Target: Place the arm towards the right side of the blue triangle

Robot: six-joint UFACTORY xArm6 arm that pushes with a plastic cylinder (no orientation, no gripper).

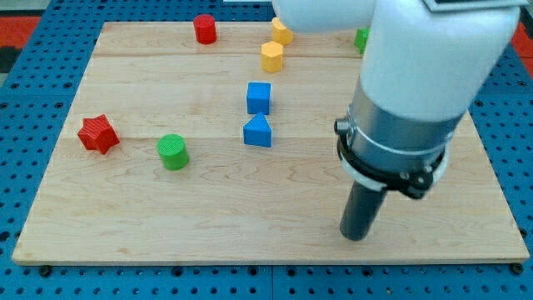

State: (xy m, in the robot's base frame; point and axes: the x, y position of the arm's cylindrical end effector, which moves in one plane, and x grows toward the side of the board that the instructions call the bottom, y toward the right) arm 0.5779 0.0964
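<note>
1. Blue triangle (258, 132) sitting near board centre, slightly toward the view's left, apex pointing to 12 o'clock.
2. Blue cube (259, 97) just at 12 o'clock of the triangle, near it but apart.
3. Two yellow blocks further toward 12 o'clock: one yellow block (272, 57) roughly hexagonal, another yellow block (281, 32) above it, partly cut off by the white arm housing (433, 50).
4. Red cylinder (205, 29) near the top edge, at about 11 o'clock from the triangle.
5. Green cylinder (173, 152) at roughly 8 o'clock of the triangle, well apart.
6. Red star (97, 134) at 9 o'clock, near the board's left edge.
7. Green block (362, 38) at about 1 o'clock, mostly hidden behind the arm; shape cannot be made out.
8. My tip (356, 237) resting on the wooden board (125, 225), at about 4 o'clock of the blue triangle, well apart from it and touching no block.
9. No gripper on this rod, so no wide or narrow hand state to report; holding nothing.
10. Blue perforated surface (25, 167) surrounding the board on all sides.
</note>
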